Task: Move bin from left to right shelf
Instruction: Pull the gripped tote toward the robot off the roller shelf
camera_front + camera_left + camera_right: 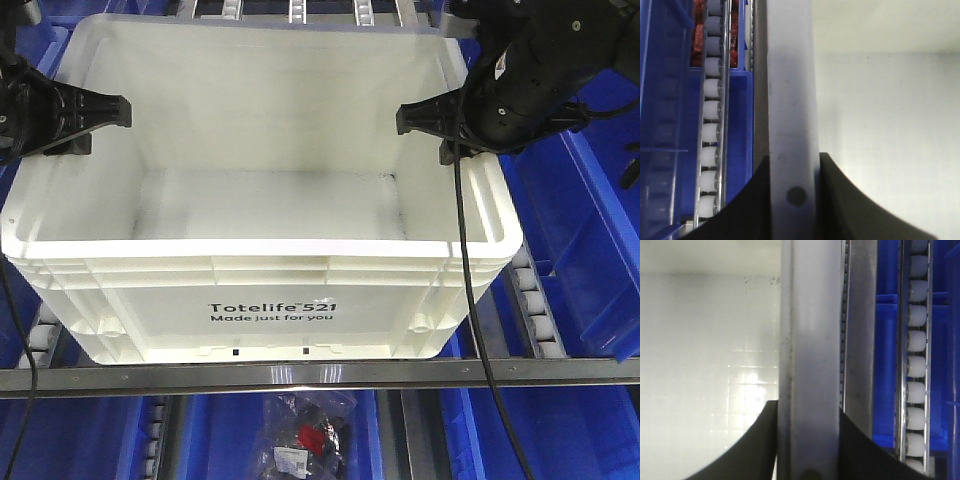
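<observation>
1. Leftmost, in the front view: a deep blue plastic storage bin (45, 45) shows just beside the shelf lane.
2. Left gripper (100, 125), black, straddles the left wall of the large white rectangular plastic bin (150, 310). In the left wrist view the left gripper (792, 200) has one finger (747, 210) outside and one inside, both pressed against the wall's rim: pinching it.
3. A track of white plastic rollers (710, 110) runs just beside that wall, on its outer side.
4. The bin sits centred in the front view, open top up, interior bare, with black print "Totelife 521 Made just for you" on the front wall. It lies over the roller lane, behind the grey metal front rail (300, 375). I cannot tell whether it rests on the rollers or is held off them.
5. Below the rail: a clear plastic bag of small parts (305, 435).
6. Right gripper (425, 135), black, clamps the right wall likewise. In its wrist view the right gripper (807, 440) has a finger on each side of the rim.
7. Second roller track (917, 350) lies outside that wall.
8. Far right: another blue plastic bin (590, 230).
</observation>
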